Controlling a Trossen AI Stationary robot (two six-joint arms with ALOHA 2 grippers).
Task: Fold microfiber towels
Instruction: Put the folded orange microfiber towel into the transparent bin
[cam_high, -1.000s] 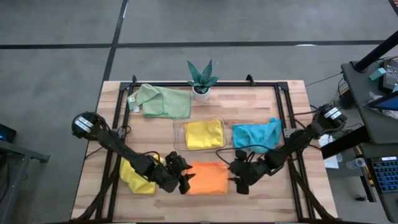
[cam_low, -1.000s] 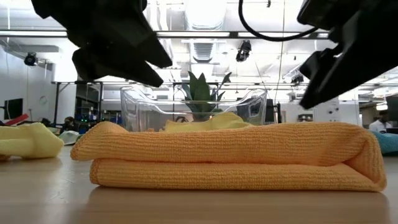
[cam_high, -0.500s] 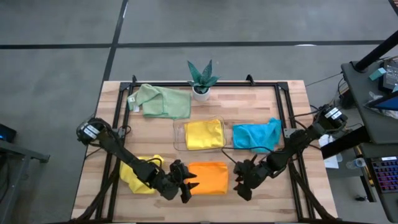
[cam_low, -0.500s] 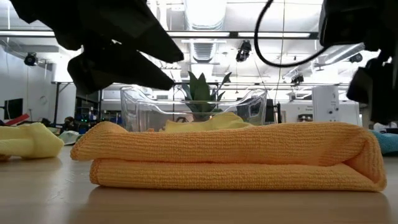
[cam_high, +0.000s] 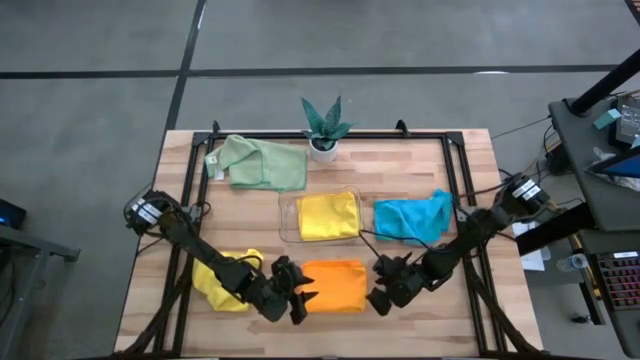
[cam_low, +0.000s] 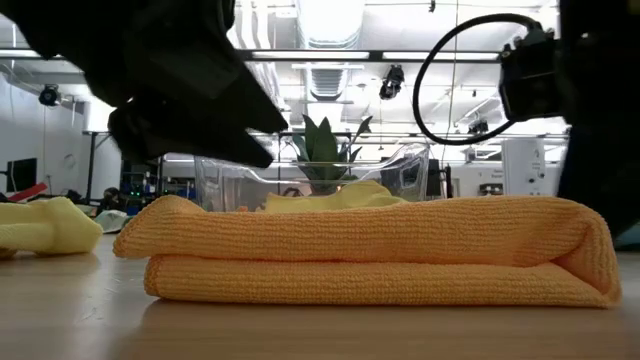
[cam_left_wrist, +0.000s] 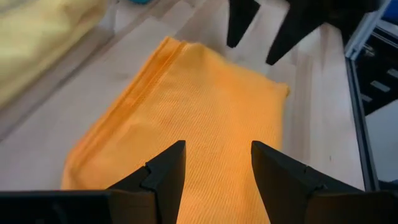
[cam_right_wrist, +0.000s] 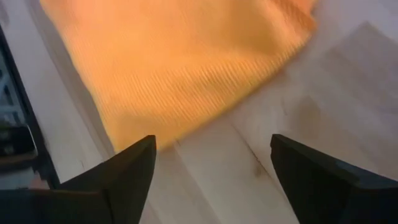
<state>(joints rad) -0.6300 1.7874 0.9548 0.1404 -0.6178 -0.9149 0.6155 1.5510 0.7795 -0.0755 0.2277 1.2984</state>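
Note:
A folded orange microfiber towel (cam_high: 335, 285) lies flat on the table near its front edge, its rounded fold (cam_low: 590, 250) at one end. My left gripper (cam_high: 300, 296) hovers open at the towel's left end, fingers pointing along it (cam_left_wrist: 217, 168). My right gripper (cam_high: 378, 298) stands wide open at the towel's right end, fingers slanting down (cam_right_wrist: 214, 174). Neither gripper touches the cloth. A crumpled yellow towel (cam_high: 222, 280) lies under the left arm. A second yellow towel (cam_high: 330, 215) rests in the clear tray; a teal towel (cam_high: 412, 218) and a pale green towel (cam_high: 258, 163) lie farther back.
The clear plastic tray (cam_high: 285, 218) stands just behind the orange towel. A small potted plant (cam_high: 325, 130) sits at the far edge. A black metal frame (cam_high: 455, 170) borders the wooden tabletop on the sides. Bare wood shows in front of the orange towel.
My right gripper has rolled about its own axis and sunk toward the orange towel's right end. My left gripper has dropped a little and shifted toward the near edge at the towel's left end. The towels have kept still.

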